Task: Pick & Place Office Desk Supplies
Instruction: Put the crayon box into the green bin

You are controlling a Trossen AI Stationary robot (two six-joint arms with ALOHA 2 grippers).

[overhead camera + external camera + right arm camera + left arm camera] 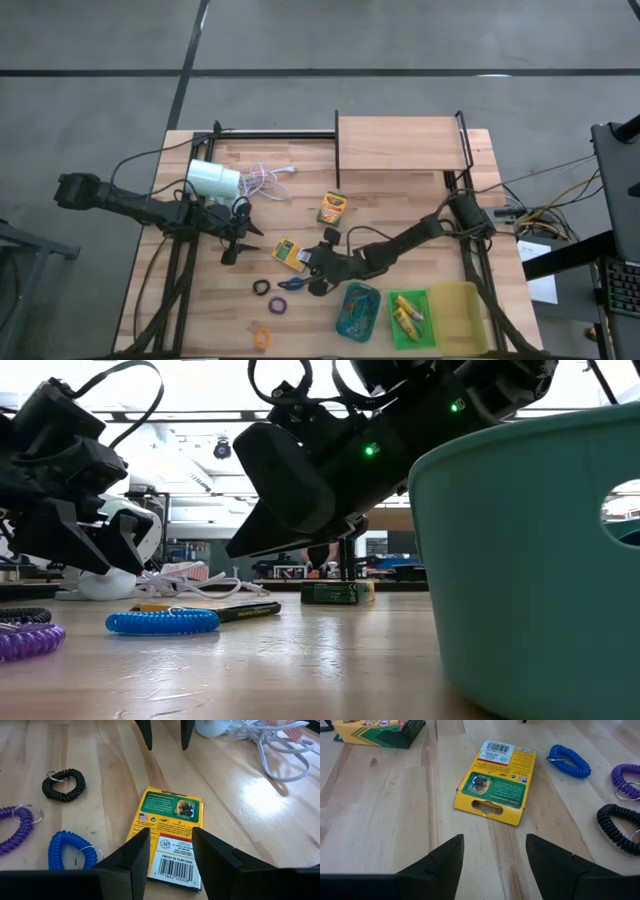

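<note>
From the low camera, the flat yellow-and-green cardboard crayon box [167, 837] is mostly hidden behind the blue coiled loop [162, 621]. It lies mid-surface; the right gripper [170, 851] straddles its barcode end, fingers parted, contact unclear. The left gripper [495, 852] hangs nearby, wide, empty.

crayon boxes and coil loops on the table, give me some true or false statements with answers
1. One crayon box lies flat, back side up, with its barcode showing. True.
2. The right gripper is shut on that box. False: its fingers hover over the barcode end, open, with the box still flat on the table.
3. The blue loop lies inside the teal tray. False: it lies on the table beside the purple loop.
4. The left gripper is open and holds nothing. True.
5. The second crayon box sits in the yellow tray. False: it is on the table, near the middle.
</note>
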